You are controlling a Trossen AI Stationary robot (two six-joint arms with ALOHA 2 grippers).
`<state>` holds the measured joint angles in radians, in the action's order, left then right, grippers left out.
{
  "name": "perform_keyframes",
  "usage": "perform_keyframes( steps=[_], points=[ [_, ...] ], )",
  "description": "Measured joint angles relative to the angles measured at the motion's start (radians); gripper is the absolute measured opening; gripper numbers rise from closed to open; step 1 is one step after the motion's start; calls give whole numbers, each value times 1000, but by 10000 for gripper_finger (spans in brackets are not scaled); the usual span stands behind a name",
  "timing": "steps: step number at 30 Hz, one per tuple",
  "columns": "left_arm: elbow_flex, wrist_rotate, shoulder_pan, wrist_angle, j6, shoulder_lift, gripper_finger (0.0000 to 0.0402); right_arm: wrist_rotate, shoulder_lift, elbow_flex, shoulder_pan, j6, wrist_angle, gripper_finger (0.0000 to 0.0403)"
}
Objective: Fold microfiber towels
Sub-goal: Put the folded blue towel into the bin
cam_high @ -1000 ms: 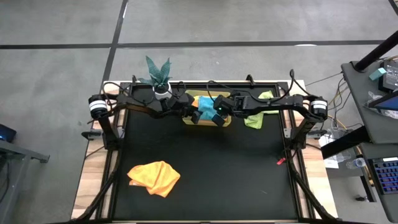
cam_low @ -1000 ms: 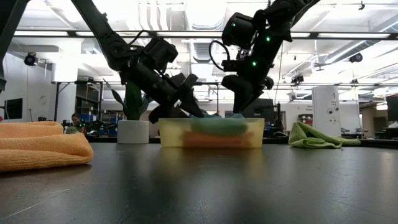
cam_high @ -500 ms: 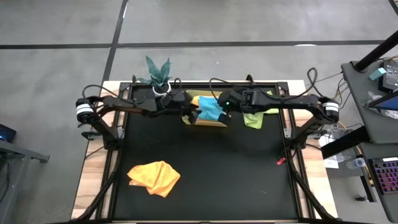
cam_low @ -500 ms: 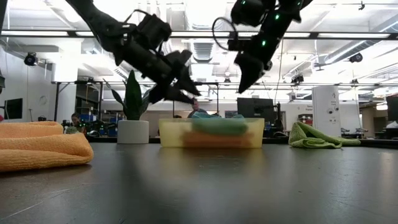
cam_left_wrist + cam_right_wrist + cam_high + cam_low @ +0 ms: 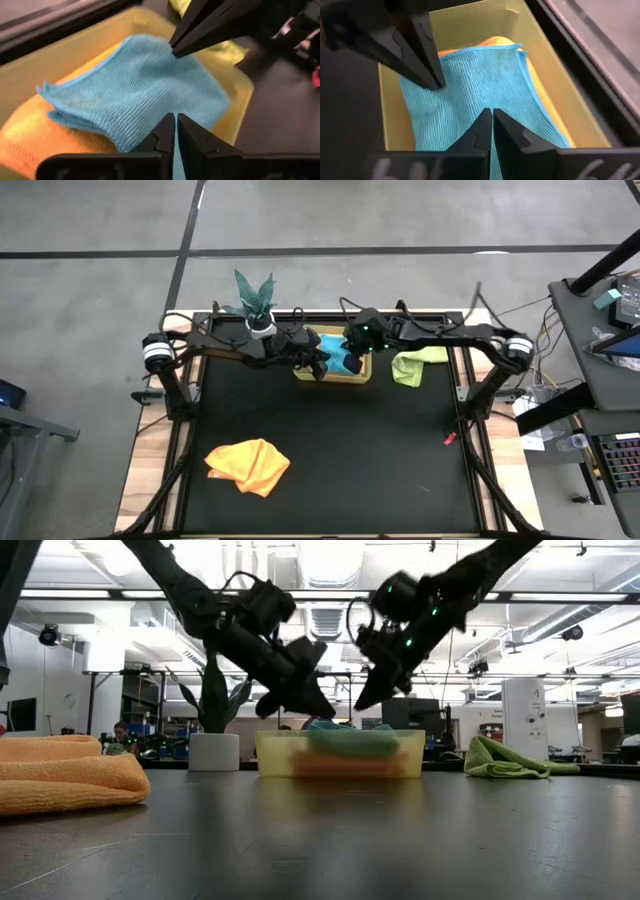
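4 towels show: 1 loose orange towel (image 5: 248,465) on the near left of the black table (image 5: 330,440), 1 teal towel (image 5: 340,357) lying over 1 orange-yellow towel (image 5: 545,105) inside the yellow-green bin (image 5: 352,378) at the far middle, and 1 lime green towel (image 5: 412,365) just right of the bin. There are 2 arms. The left end effector (image 5: 320,367) hangs above the bin's left side with its fingers pressed together, pinching nothing; the teal towel lies just beneath its tips. The right end effector (image 5: 352,363) hangs above the same towel from the right, its fingers likewise pressed together on nothing. 1 potted plant (image 5: 255,302) stands at the far edge, left of the bin. Both arms crowd the space above the bin.
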<state>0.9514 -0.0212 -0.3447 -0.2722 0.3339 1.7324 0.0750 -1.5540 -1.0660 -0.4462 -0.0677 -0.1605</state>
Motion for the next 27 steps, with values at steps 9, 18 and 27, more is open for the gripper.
perform_keyframes(
  steps=[9,18,27],
  points=[
    [6,5,0,103,36,34,8,-138,-165,-32,-7,-5,99,9],
    [14,5,3,123,52,33,8,-183,-135,-35,-13,-11,67,8],
    [22,-1,7,109,3,-31,8,-119,52,-1,10,-38,-71,8]
  ],
)
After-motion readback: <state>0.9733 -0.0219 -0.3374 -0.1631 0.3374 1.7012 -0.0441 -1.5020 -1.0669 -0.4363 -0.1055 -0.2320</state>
